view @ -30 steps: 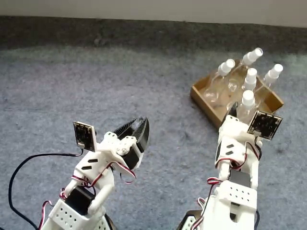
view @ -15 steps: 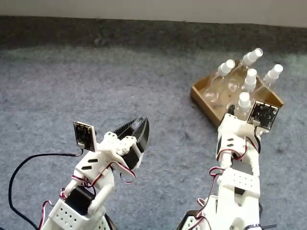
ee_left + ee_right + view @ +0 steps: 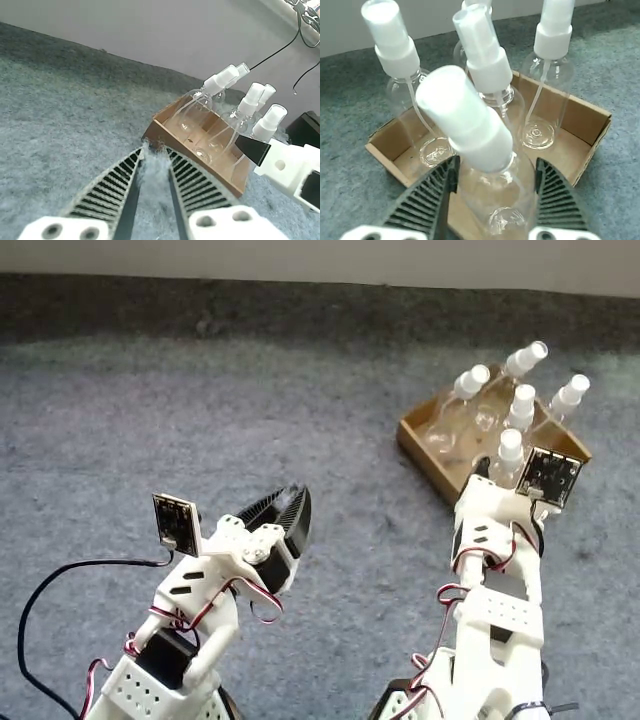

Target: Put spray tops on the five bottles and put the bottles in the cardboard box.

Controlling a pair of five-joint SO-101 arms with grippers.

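Two grippers sit low in the high view. The left gripper (image 3: 155, 150), lower left, is narrowly parted and empty above the grey carpet (image 3: 200, 410). The right gripper (image 3: 496, 162), at right, clasps a capped bottle (image 3: 492, 192) just inside the near wall of the cardboard box (image 3: 587, 120). Behind it, four more capped bottles (image 3: 552, 65) stand in the box, upper right.

five clear plastic bottles (image 3: 445, 425), each already wearing a white spray top (image 3: 523, 400), are in the shallow brown cardboard box (image 3: 420, 446) at about 2 o'clock on the table, some leaning toward 1 o'clock, the closest bottle (image 3: 495, 192) at the box's 5 o'clock side
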